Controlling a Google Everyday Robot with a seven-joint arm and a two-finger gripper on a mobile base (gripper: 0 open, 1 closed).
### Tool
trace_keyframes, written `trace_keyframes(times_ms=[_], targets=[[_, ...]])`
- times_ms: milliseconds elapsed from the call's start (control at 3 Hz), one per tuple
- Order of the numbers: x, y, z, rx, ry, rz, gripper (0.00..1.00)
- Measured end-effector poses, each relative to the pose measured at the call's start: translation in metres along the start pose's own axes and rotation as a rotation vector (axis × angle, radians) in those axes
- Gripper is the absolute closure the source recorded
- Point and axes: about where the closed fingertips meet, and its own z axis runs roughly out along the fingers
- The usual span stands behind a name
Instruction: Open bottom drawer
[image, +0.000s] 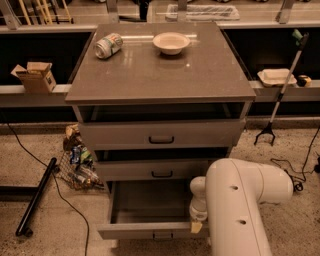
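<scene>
1. Position of the work. The bottom drawer (150, 231) of the grey cabinet (80, 117) stands pulled well out toward the camera. Its floor is exposed and its front sits low in the view. Judged from this, the opening step is largely done.

2. Position of the tool. The tool (198, 220) sits at the end of the white arm (240, 210), just beside the right end of the bottom drawer's front and to the right of the centre handle (162, 235). The arm covers most of it, so it cannot be told whether the tool is holding anything, though it is partly open.

3. Inventory.
- Drawers: three. The top drawer (160, 134) and the middle drawer (160, 170) sit much further in than the bottom one.
- Loop handles: three, one per front.
- On the worktop (160, 75): one can (108, 45) lying on its side and one bowl (171, 42) standing upright, well apart from each other.
</scene>
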Motion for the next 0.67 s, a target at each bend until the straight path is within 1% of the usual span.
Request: trace_keyframes(times_ms=[333, 667], targets=[[0.0006, 0.0036, 0.0014, 0.003, -0.003, 0.003, 0.92], [0.0006, 0.0036, 0.0015, 0.003, -0.003, 0.003, 0.91]])
